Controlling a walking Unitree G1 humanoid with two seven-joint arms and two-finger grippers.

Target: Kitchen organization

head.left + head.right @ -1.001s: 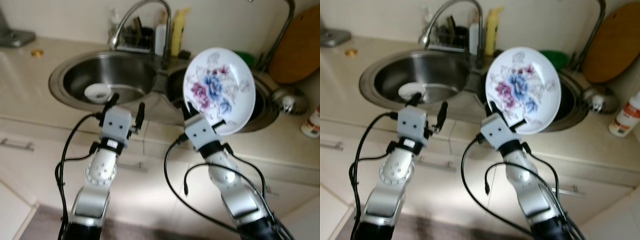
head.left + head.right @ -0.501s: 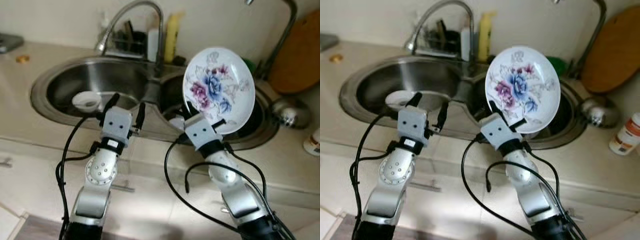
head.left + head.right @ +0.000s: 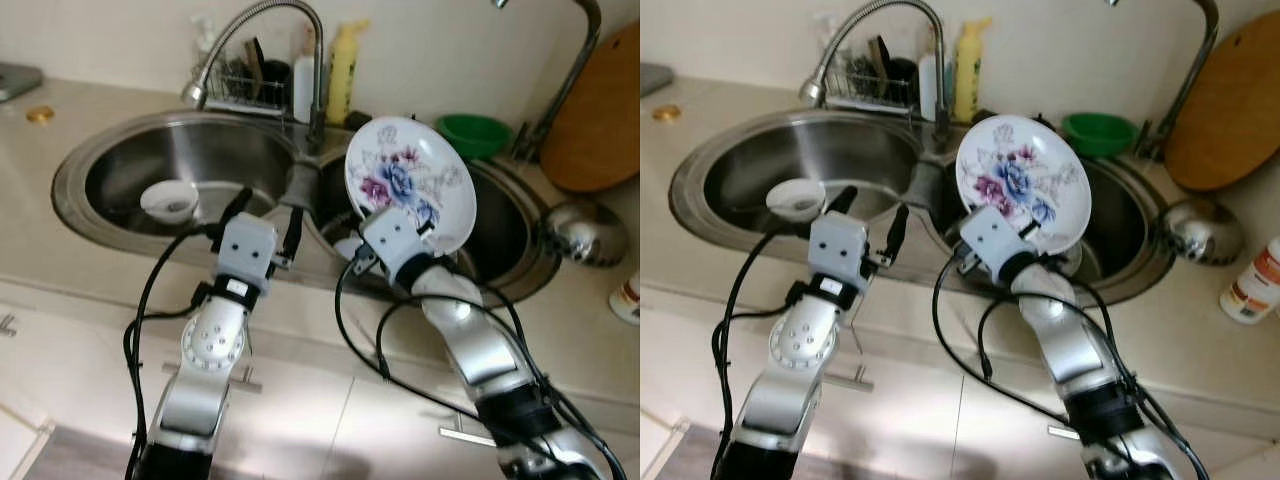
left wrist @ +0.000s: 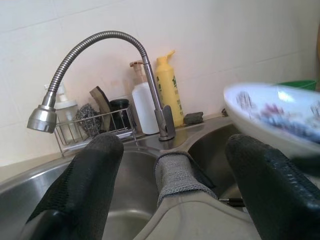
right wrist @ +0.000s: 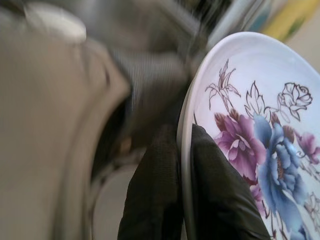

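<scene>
A white plate with purple and blue flowers (image 3: 412, 183) is held tilted over the right sink basin (image 3: 505, 225), and my right gripper (image 3: 372, 218) is shut on its lower rim. The right wrist view shows the two black fingers (image 5: 215, 200) pinching the plate's edge (image 5: 260, 135). My left gripper (image 3: 266, 212) is open and holds nothing; it hovers over the front rim between the two basins. A small white bowl (image 3: 168, 200) sits in the left basin (image 3: 200, 165). The plate's rim (image 4: 272, 115) is blurred in the left wrist view.
A curved tap (image 3: 262, 30) rises behind the sinks, beside a wire rack with brushes (image 3: 240, 85), a white bottle and a yellow bottle (image 3: 344, 60). A green bowl (image 3: 475, 133), a wooden board (image 3: 598, 110) and a steel ladle (image 3: 585, 222) lie right. Cabinet fronts run below.
The right arm has reached forward and lowered the plate toward the right basin. The camera has moved, shifting the whole scene. The left gripper stays open.
</scene>
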